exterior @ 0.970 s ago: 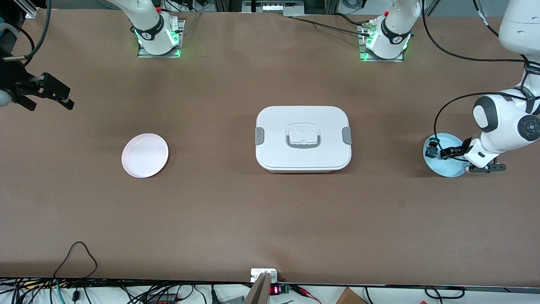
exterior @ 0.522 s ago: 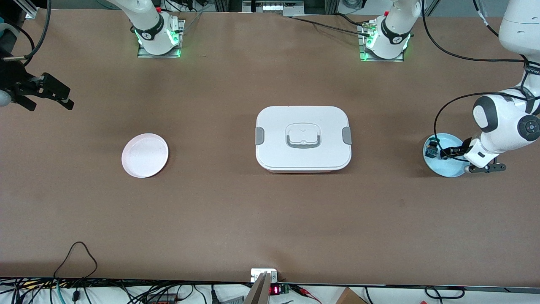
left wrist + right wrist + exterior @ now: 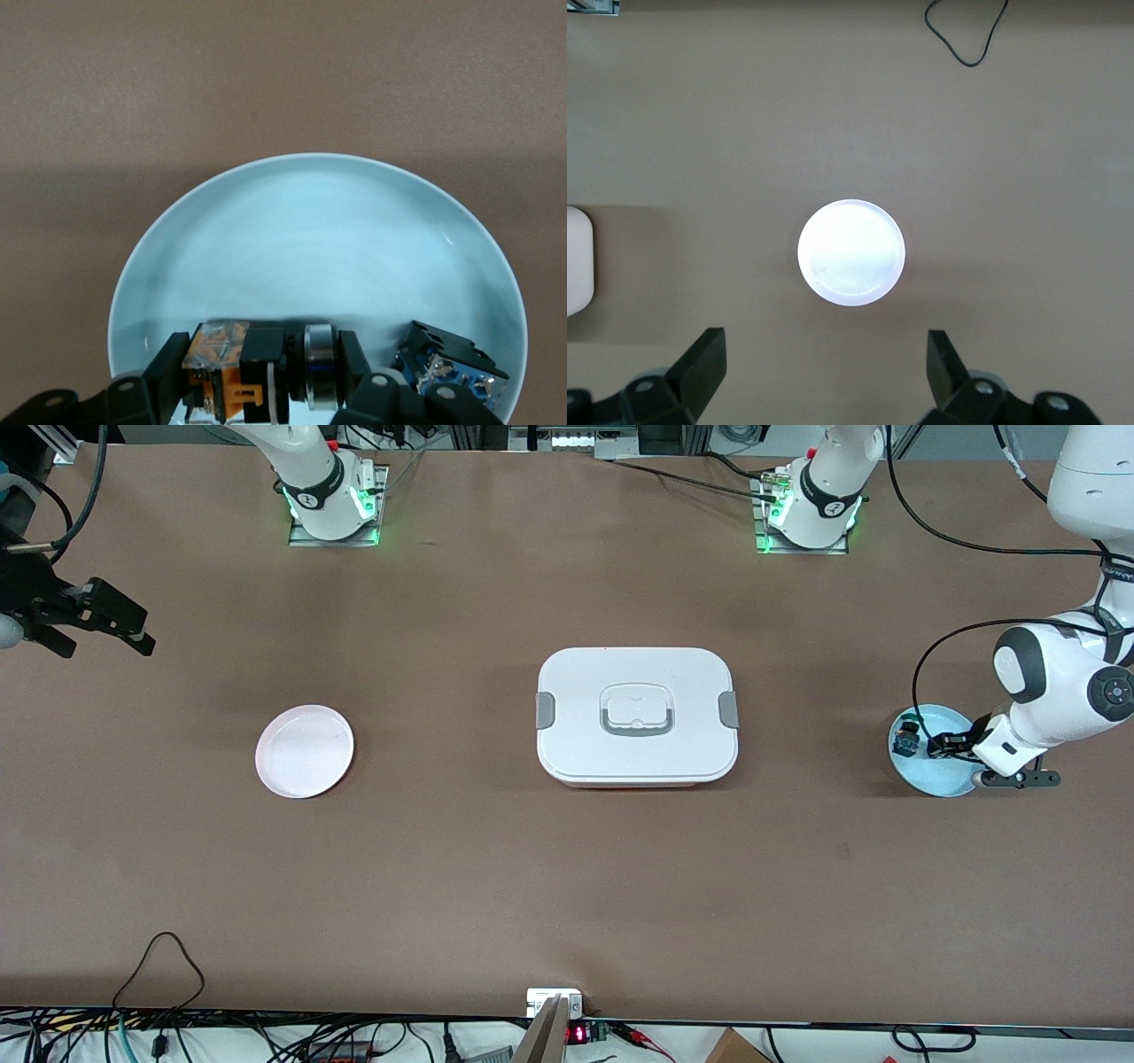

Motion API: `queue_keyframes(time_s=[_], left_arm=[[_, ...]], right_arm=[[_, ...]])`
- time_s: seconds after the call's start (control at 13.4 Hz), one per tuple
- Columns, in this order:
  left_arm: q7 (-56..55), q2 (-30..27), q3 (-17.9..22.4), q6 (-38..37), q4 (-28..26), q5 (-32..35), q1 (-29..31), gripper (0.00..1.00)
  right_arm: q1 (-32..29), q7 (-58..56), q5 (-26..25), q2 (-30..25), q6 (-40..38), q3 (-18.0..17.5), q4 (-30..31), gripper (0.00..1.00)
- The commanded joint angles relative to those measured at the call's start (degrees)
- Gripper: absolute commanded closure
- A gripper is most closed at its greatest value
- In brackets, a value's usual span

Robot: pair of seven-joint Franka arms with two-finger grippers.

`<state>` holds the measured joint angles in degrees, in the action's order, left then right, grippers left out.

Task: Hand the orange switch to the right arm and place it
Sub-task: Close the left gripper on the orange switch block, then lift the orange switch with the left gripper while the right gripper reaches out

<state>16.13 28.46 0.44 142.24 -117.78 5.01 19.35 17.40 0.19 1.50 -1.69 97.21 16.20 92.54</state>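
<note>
The orange switch point(image 3: 239, 367) is a black block with an orange and clear end and a silver ring. It lies sideways between the pads of my left gripper point(image 3: 264, 367), which is shut on it low in the pale blue plate point(image 3: 310, 239). I cannot tell whether it rests on the plate. In the front view my left gripper point(image 3: 937, 746) is over that plate point(image 3: 948, 781) at the left arm's end of the table. My right gripper point(image 3: 102, 639) is open and empty in the air at the right arm's end; it also shows in the right wrist view point(image 3: 824, 350).
A blue-and-green component point(image 3: 447, 372) lies in the blue plate beside the held switch. A white lidded box point(image 3: 636, 713) stands mid-table. A pink plate point(image 3: 304, 750) lies toward the right arm's end and below my right gripper in the right wrist view point(image 3: 850, 252).
My left gripper has shifted very slightly over the blue plate. The right arm has not moved.
</note>
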Motion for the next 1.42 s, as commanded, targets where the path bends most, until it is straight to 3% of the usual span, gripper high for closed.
queue_keyframes(time_s=[0.0, 0.52, 0.75, 1.12, 1.34], left_arm=[[3.29, 0.72, -0.62, -0.64, 2.29, 0.44, 0.78, 0.88], [2.76, -1.74, -3.51, -17.15, 9.75, 0.00, 0.60, 1.00], [2.85, -3.32, -4.66, -19.36, 10.90, -0.08, 0.60, 1.00], [3.20, -4.03, -6.51, -32.36, 18.89, -1.93, 0.60, 1.00], [3.38, -5.17, -7.47, -34.82, 19.43, -2.02, 0.60, 1.00]], right_arm=[[-0.09, 0.07, 0.35, -0.34, 0.18, -0.12, -0.08, 0.00], [-0.09, 0.07, 0.26, -0.25, 0.00, -0.20, 0.09, 0.00], [0.00, 0.25, 0.26, -0.34, -0.44, -0.20, 0.18, 0.00], [0.00, 0.25, 0.26, -0.25, -0.26, -0.20, 0.18, 0.00], [0.00, 0.25, 0.26, -0.25, -0.09, -0.20, 0.18, 0.00]])
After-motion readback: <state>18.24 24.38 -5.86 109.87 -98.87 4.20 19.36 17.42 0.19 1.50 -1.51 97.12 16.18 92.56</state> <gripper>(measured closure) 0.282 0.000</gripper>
